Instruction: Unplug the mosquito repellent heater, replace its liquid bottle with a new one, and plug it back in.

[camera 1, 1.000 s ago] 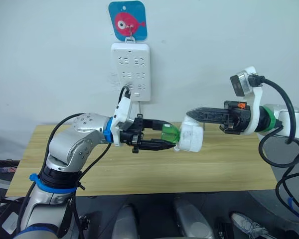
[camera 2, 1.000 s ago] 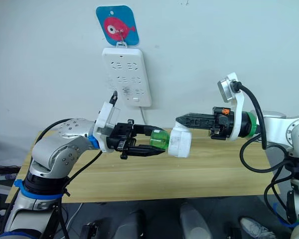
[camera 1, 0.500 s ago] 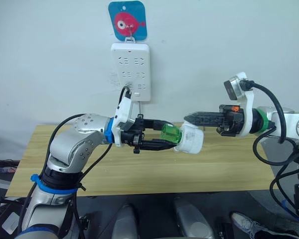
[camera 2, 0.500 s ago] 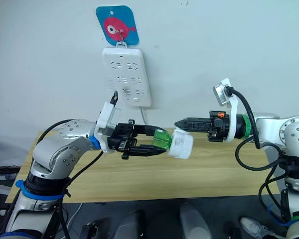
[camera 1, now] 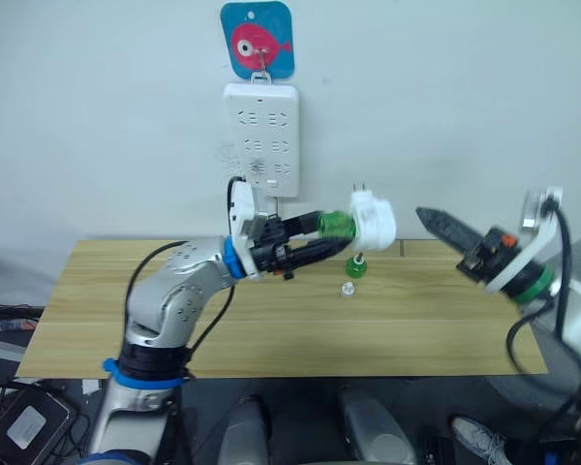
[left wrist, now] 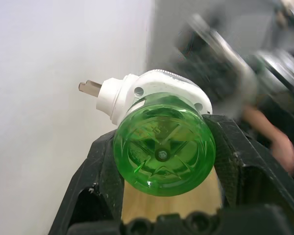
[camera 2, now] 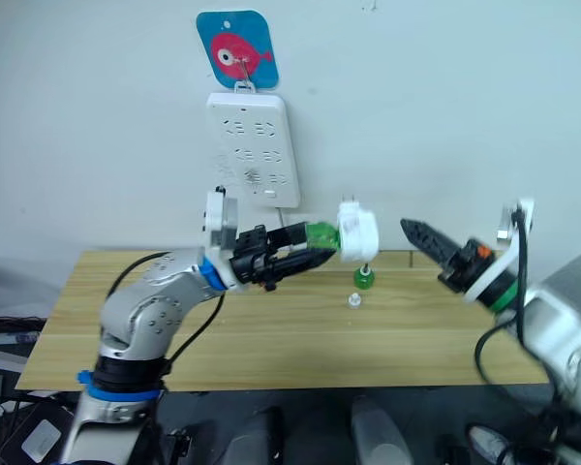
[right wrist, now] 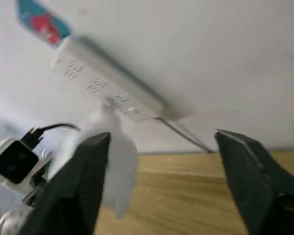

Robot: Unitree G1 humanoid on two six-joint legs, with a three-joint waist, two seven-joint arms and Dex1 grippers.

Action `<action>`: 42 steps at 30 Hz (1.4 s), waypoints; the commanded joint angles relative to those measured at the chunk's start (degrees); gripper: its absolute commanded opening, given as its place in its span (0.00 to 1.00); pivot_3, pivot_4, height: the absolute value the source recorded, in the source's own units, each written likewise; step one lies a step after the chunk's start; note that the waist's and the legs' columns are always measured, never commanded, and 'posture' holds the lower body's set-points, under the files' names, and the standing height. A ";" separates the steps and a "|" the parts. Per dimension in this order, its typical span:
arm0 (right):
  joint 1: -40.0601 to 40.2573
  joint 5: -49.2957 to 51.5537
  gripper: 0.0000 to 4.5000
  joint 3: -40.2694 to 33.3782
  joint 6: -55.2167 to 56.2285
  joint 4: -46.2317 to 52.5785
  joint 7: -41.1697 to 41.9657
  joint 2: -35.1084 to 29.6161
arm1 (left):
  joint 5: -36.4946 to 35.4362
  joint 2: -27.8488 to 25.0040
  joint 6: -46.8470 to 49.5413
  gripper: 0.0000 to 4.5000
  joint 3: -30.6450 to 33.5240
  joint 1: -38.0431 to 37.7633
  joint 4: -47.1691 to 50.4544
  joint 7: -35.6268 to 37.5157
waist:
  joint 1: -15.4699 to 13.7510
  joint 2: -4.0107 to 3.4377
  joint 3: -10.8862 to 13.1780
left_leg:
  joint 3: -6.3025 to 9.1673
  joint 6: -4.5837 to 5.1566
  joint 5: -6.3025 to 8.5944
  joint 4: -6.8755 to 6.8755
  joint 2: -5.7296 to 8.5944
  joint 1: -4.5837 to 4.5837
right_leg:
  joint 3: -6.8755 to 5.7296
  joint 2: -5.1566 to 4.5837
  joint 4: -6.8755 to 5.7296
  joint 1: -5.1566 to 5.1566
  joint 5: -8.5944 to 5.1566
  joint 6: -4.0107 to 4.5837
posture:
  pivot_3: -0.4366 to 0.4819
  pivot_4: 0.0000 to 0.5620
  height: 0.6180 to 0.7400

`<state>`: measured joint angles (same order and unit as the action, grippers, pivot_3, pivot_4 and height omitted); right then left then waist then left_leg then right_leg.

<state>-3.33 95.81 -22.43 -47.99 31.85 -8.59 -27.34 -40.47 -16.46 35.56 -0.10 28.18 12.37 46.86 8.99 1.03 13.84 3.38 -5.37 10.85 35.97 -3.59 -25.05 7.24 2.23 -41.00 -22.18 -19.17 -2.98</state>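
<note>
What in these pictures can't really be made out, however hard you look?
- The heater's oval front vent: turned away in the eye views, behind the green bottle in the left wrist view.
- The bottle's wick: inside the heater.
- Whether the tiny item beside the second green bottle on the table is a cap: too small.
- The heater in the right wrist view: blurred to a white smear.
- The power strip's cord: runs behind the left gripper.

No words, brands or numbers can be read anywhere. The one sign is a blue card (camera 1: 258, 38) on the wall above the power strip (camera 1: 262, 139), showing a red fish, with no lettering to make out.
</note>
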 commanded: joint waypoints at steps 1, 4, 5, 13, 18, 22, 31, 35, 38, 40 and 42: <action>5.26 -1.74 1.00 3.31 8.83 10.99 -7.98 7.66 | 0.34 3.62 -2.29 0.52 1.87 1.23 -0.74 -5.67 | 0.61 -0.03 -0.02 | -0.01 0.00 0.00 0.01 -0.01 0.03 | 0.02 0.00 -0.02 0.02 -0.02 -0.04 | 0.19 0.35 1.00; 5.13 -5.74 1.00 10.29 12.88 14.54 -12.10 14.21 | 0.82 5.58 -2.79 0.52 1.17 1.32 -1.56 -7.29 | 1.36 -0.09 -0.06 | -0.02 0.00 0.00 -0.02 -0.02 0.06 | 0.03 0.02 -0.01 0.02 -0.03 -0.05 | 0.17 0.36 1.00; 4.65 -6.91 1.00 12.00 13.67 14.99 -12.91 15.29 | 0.94 5.77 -2.82 0.52 0.87 1.25 -1.54 -7.24 | 1.68 -0.11 -0.07 | -0.02 0.00 0.00 -0.05 -0.02 0.06 | 0.02 0.03 -0.01 0.01 -0.03 -0.05 | 0.17 0.36 1.00; -2.94 -14.93 1.00 18.62 18.48 10.18 -14.81 20.17 | -0.19 5.73 -1.31 0.52 0.00 0.60 0.04 -6.69 | 2.10 -0.11 -0.09 | 0.05 -0.01 0.00 -0.12 -0.02 0.04 | -0.03 0.04 0.02 0.02 0.00 0.02 | 0.19 0.34 1.00; -6.29 -13.86 1.00 19.64 20.05 7.48 -14.61 21.77 | -0.69 5.79 -0.91 0.52 -0.05 0.10 1.11 -6.84 | 2.19 -0.12 -0.09 | 0.05 0.00 0.00 -0.14 -0.02 0.05 | -0.03 0.03 0.01 0.01 0.05 0.11 | 0.20 0.33 1.00; -9.27 -14.09 1.00 19.91 21.99 5.00 -14.99 24.82 | -0.87 6.00 -0.91 0.52 -0.20 -0.29 1.72 -7.17 | 2.18 -0.12 -0.10 | 0.06 0.00 0.00 -0.13 -0.02 0.05 | -0.04 0.03 0.01 0.02 0.10 0.20 | 0.20 0.33 1.00; -11.80 -14.05 0.96 19.83 24.04 2.51 -14.46 28.28 | -0.49 5.85 -1.35 0.52 -0.61 -0.64 2.09 -6.89 | 2.15 -0.13 -0.10 | 0.07 0.00 0.00 -0.13 -0.01 0.04 | -0.05 0.03 0.00 0.02 0.11 0.21 | 0.21 0.33 1.00; -11.88 -13.46 0.70 19.90 24.08 2.41 -14.17 28.53 | -0.38 5.81 -1.38 0.52 -0.76 -0.82 2.22 -6.98 | 2.15 -0.14 -0.11 | 0.07 0.00 0.00 -0.13 -0.01 0.04 | -0.04 0.02 0.00 0.02 0.11 0.21 | 0.22 0.32 1.00; -11.88 -12.92 0.64 20.34 23.96 2.63 -13.99 28.53 | -0.11 5.78 -1.63 0.52 -0.82 -0.74 2.12 -6.99 | 2.15 -0.14 -0.11 | 0.08 0.00 0.00 -0.13 -0.01 0.04 | -0.05 0.02 0.00 0.02 0.11 0.22 | 0.22 0.32 1.00; -11.86 -12.89 0.64 20.60 23.85 2.74 -13.92 28.48 | -0.12 5.74 -1.63 0.52 -0.85 -0.77 2.17 -6.93 | 2.14 -0.14 -0.12 | 0.08 0.00 0.00 -0.13 -0.01 0.04 | -0.05 0.02 0.00 0.02 0.11 0.22 | 0.22 0.32 1.00; -11.87 -12.85 0.64 20.76 23.75 2.76 -13.84 28.47 | -0.07 5.70 -1.64 0.52 -0.97 -0.85 2.21 -6.85 | 2.14 -0.14 -0.12 | 0.08 0.00 0.00 -0.13 -0.01 0.04 | -0.05 0.02 0.00 0.02 0.11 0.22 | 0.22 0.32 1.00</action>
<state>-14.50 82.22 -3.00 -24.05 32.22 -23.58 0.88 -40.26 -10.91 34.59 0.16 27.39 12.40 39.50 11.13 0.89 13.73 3.46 -5.38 10.85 35.84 -3.60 -25.01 7.19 2.25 -41.00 -22.17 -19.06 -2.76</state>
